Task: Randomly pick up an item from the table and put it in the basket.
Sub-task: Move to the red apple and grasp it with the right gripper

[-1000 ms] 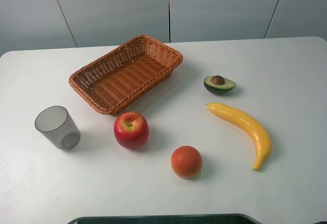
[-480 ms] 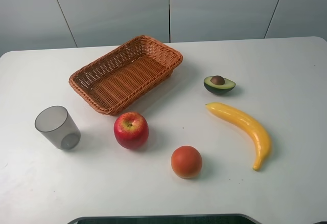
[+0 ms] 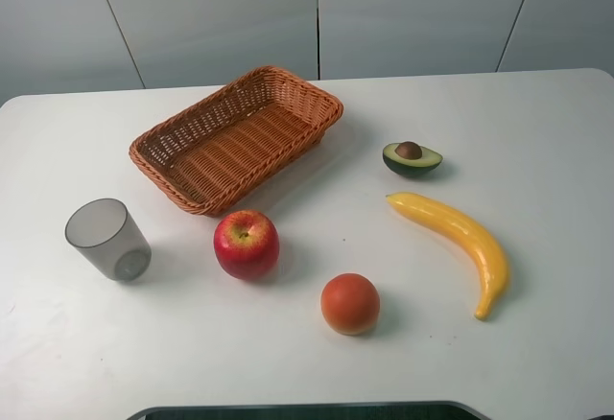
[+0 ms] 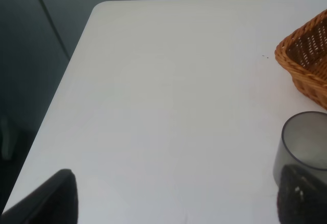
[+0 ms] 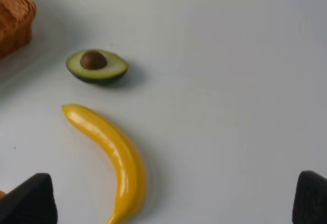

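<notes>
The red apple (image 3: 247, 244) with a yellowish stem patch stands on the white table (image 3: 518, 123), just in front of the orange-brown wicker basket (image 3: 192, 190). The basket is empty; its corner also shows in the left wrist view (image 4: 306, 60) and the right wrist view (image 5: 13, 19). Neither arm shows in the exterior view. My left gripper (image 4: 173, 203) is open and empty, with dark fingertips (image 4: 48, 198) wide apart over the table's left part. My right gripper (image 5: 168, 203) is open and empty above the banana. The apple is out of both wrist views.
A grey translucent cup (image 3: 107, 239) stands left of the apple and shows in the left wrist view (image 4: 304, 142). An orange-red round fruit (image 3: 350, 303), a yellow banana (image 3: 456, 238) (image 5: 110, 152) and a halved avocado (image 3: 412, 158) (image 5: 97, 66) lie to the right.
</notes>
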Controlling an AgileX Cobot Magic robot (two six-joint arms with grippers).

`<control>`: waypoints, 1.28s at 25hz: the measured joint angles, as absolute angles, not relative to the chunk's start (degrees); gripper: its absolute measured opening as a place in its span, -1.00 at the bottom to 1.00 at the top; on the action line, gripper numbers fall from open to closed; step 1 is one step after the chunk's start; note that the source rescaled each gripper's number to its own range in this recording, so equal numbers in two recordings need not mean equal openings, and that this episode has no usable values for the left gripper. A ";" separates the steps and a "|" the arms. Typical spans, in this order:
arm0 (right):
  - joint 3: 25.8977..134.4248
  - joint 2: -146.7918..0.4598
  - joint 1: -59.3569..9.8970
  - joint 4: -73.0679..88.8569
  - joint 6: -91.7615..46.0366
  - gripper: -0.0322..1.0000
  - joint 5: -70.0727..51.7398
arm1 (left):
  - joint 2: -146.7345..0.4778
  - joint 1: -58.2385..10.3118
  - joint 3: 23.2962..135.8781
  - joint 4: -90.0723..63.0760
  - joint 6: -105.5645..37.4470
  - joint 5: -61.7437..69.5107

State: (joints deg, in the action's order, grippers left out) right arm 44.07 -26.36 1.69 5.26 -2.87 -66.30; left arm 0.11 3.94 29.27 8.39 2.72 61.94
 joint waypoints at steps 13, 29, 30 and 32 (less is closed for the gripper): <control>44.16 -31.98 1.69 8.15 -4.38 1.00 -65.28 | 0.11 3.94 29.27 8.39 2.72 61.94; 44.16 -55.29 -27.66 9.37 -1.14 1.00 -62.31 | 0.11 3.94 29.27 8.39 2.72 61.94; 44.28 -57.39 -29.69 9.58 -0.98 1.00 -61.69 | 0.11 3.94 29.27 8.39 2.72 61.94; 45.28 -62.81 -34.26 9.83 -0.88 1.00 -60.24 | 0.11 3.94 29.27 8.39 2.72 61.94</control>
